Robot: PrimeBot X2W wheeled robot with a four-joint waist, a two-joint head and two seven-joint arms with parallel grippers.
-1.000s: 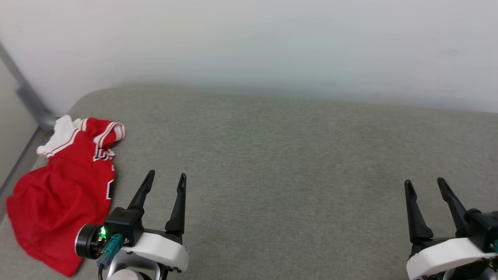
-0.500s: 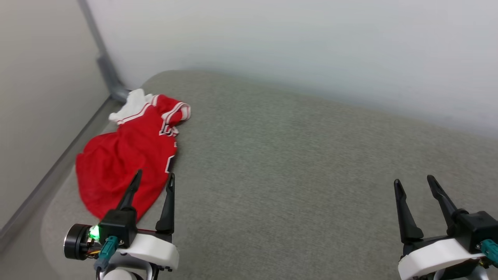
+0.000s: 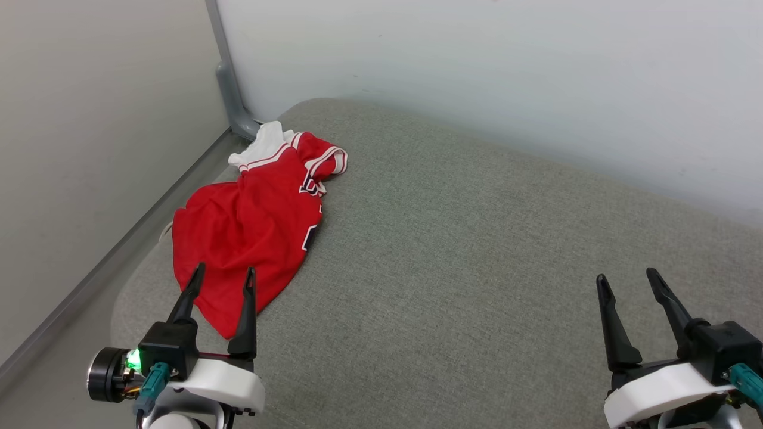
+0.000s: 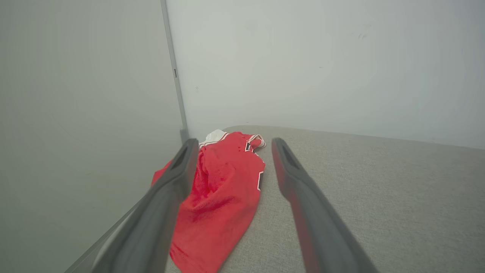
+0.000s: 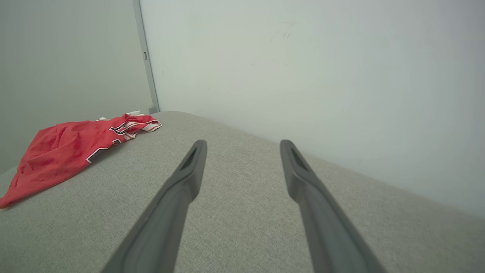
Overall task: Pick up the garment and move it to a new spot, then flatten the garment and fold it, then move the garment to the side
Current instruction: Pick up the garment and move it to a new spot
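The garment [image 3: 250, 229], a red jersey with white sleeves and striped trim, lies crumpled at the far left corner of the grey cushioned surface [image 3: 477, 250]. It also appears in the left wrist view [image 4: 219, 189] and at the left of the right wrist view [image 5: 64, 148]. My left gripper [image 3: 222, 275] hovers open over the garment's near hem, nothing between its fingers. My right gripper [image 3: 626, 277] stands open far to the right, above bare grey fabric, well apart from the garment.
A white wall [image 3: 477, 71] runs along the back of the surface. A second pale wall [image 3: 89, 149] closes the left side, with a grey corner post [image 3: 229, 89] where they meet. The surface's rounded left edge [image 3: 119, 304] drops off beside the garment.
The head camera has swung left, so the garment now sits nearer the middle of the picture and the left wall shows. My left gripper's tips now overlap the garment's near hem.
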